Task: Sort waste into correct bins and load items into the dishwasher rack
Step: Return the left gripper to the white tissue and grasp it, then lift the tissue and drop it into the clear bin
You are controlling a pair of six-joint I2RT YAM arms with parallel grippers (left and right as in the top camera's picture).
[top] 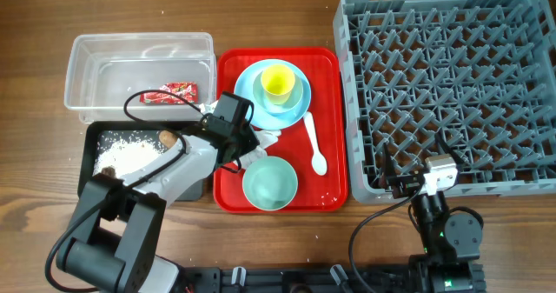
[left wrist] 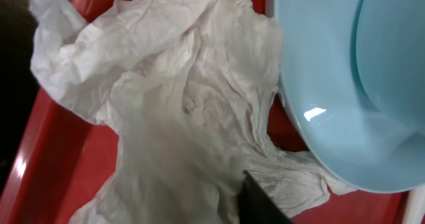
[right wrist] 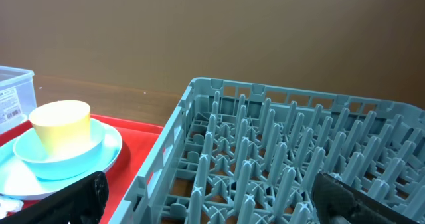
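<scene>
Left gripper (top: 254,139) at crumpled tissue (left wrist: 172,117); closure cannot be told. Tissue seems tucked under plate (left wrist: 358,84): lifting may drag it. Right gripper (right wrist: 212,207) spread, empty.

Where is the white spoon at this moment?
In the overhead view, the white spoon lies on the red tray, along the side nearest the grey rack, beside the light blue plate and the green bowl.
</scene>
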